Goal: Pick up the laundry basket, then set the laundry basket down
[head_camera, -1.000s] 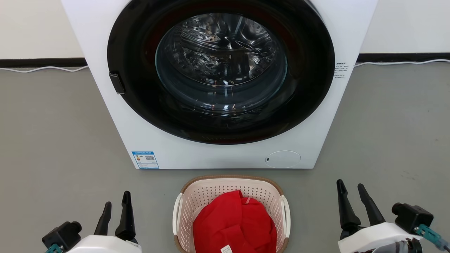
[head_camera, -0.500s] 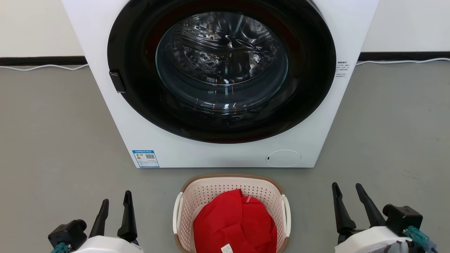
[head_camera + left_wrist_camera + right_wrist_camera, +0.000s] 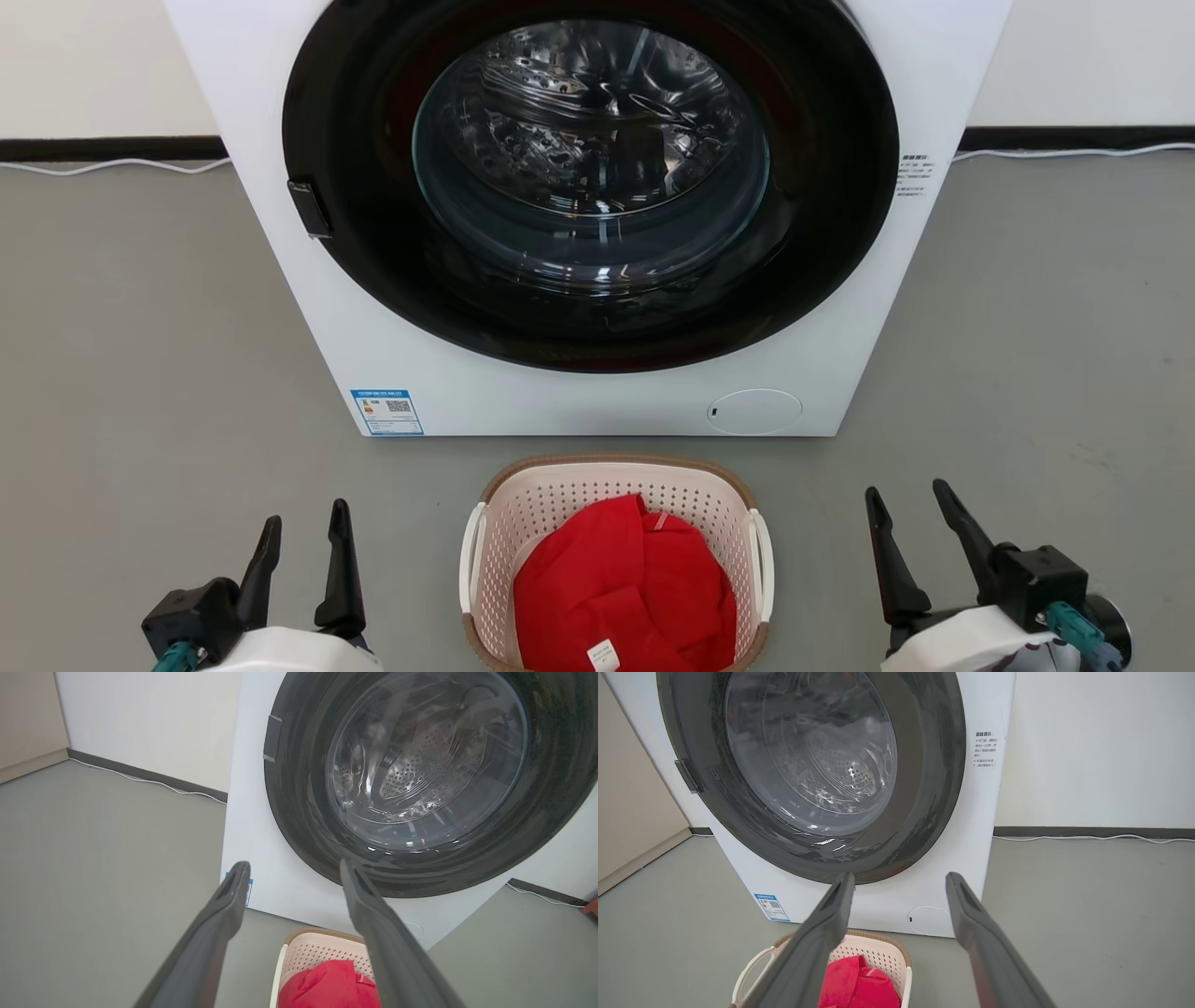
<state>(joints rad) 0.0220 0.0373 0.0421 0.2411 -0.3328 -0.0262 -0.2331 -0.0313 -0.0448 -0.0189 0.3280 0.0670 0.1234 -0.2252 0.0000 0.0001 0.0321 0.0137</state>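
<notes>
Grey flooring (image 3: 140, 373) is running back to a pale wall (image 3: 93, 65), and a white front-loading washer (image 3: 560, 401) is standing centre frame, its dark round door (image 3: 373, 280) closed over a shiny drum (image 3: 588, 140). Just in front of the washer's base, near it but apart, the laundry basket (image 3: 616, 460) is sitting on the floor beneath the door. It is carrying a crumpled red garment (image 3: 621, 588) with a small white tag (image 3: 602, 656).

The left gripper (image 3: 306, 513) is hovering out from the washer's lower left corner and the right gripper (image 3: 905, 489) out from its lower right corner. Both are farther from the washer than the basket's far rim. Each is holding its two dark fingers parted and carrying nothing.

The basket is lying between them, toward the washer's centreline from either tool. The left wrist view is catching it under its right-hand finger, the right wrist view under its left-hand finger. Its white handles are facing sideways, the left handle (image 3: 470, 560) toward the left gripper and the right handle (image 3: 763, 565) toward the right gripper. The lift is therefore looking like a two-armed job, each arm closing inward, with neither appearing clearly nearer. The basket's end farthest from the washer is being cropped, so its long axis cannot be settled.

At the washer's lower left, a blue label (image 3: 386, 412) is carrying a QR code. By the door's right edge, a column of small dark characters (image 3: 913, 177) is running down the panel. Neither is legible, nor is the tag, and the maker's name cannot be told.
</notes>
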